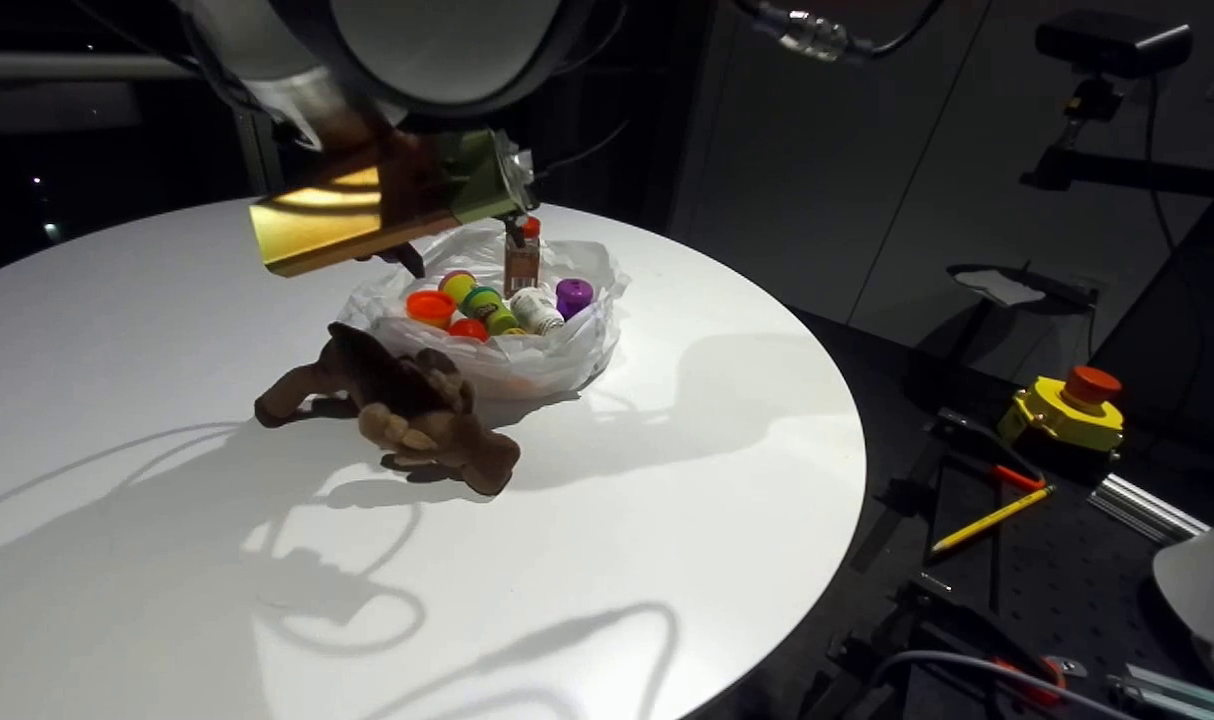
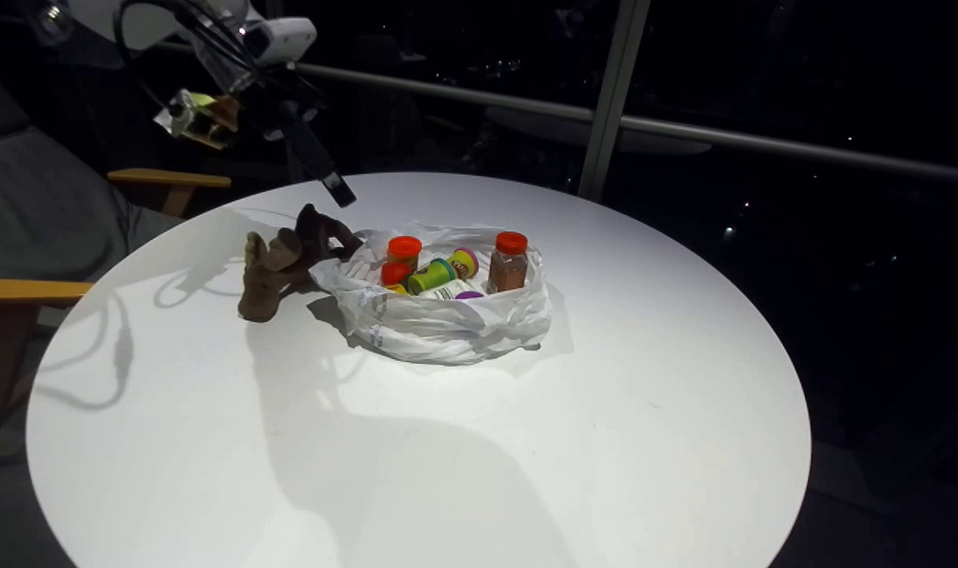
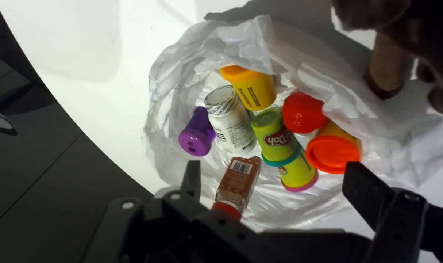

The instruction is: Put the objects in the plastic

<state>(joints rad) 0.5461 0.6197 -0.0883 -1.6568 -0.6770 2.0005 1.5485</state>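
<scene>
The plastic (image 2: 447, 327) is a whitish translucent bag, spread open like a bowl on the table. In the wrist view it holds a purple object (image 3: 195, 137), a white bottle (image 3: 231, 124), a green tub (image 3: 276, 142), a yellow tub with a pink lid (image 3: 298, 175), an orange-lidded tub (image 3: 332, 153), a red object (image 3: 303, 113) and a yellow tub (image 3: 252, 89). A red-lidded brown jar (image 3: 239, 179) leans at one side of it. Outside, beside the bag, lies the brown plush animal (image 1: 447, 440). My gripper (image 3: 272, 171) hangs open above the bag, holding nothing.
A round white table (image 1: 667, 520) carries everything, its edge curving close behind the bag. Past the edge stand a yellow and red stop button (image 1: 1067, 410) and a camera on a bracket (image 1: 1112, 45). A grey armchair (image 2: 45, 173) sits beside the table.
</scene>
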